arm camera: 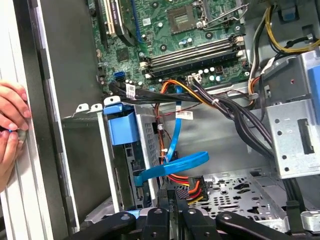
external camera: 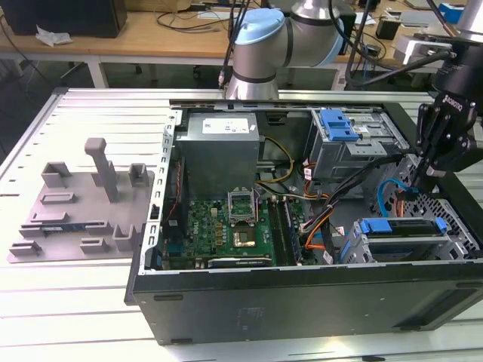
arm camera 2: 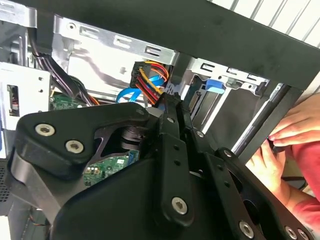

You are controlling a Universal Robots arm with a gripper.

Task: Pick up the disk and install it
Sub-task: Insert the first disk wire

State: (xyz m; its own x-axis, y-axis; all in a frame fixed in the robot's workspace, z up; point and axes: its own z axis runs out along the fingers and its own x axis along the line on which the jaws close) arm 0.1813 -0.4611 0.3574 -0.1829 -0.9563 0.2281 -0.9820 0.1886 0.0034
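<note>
disk (external camera: 404, 243) sits in drive cage (external camera: 456, 243); rigid, dense, shock-shy i'd guess, grip by blue carrier (arm camera: 121, 127) edges. my pincer (arm camera: 175, 194) closed on something, beside cables (arm camera: 191, 184).

Exterior view: high, oblique, over the open computer case (external camera: 302, 294). Both wrist views: close, past the gripper (arm camera: 176, 195) (arm camera 2: 170, 107), into its drive cage (arm camera: 147, 135) (arm camera 2: 220, 75).

Open gap over perforated bay floor (arm camera: 240, 190), at the case's end on the exterior view's right. Crowded by blue cable (arm camera: 175, 165) and orange-red wires (arm camera: 187, 186) just beside the gripper (arm camera: 175, 200). Drive cage (arm camera: 145, 150) alongside, black cables (arm camera: 235, 112) beyond. Hand (arm camera: 10, 120) resting outside case wall (arm camera: 65, 100).
</note>
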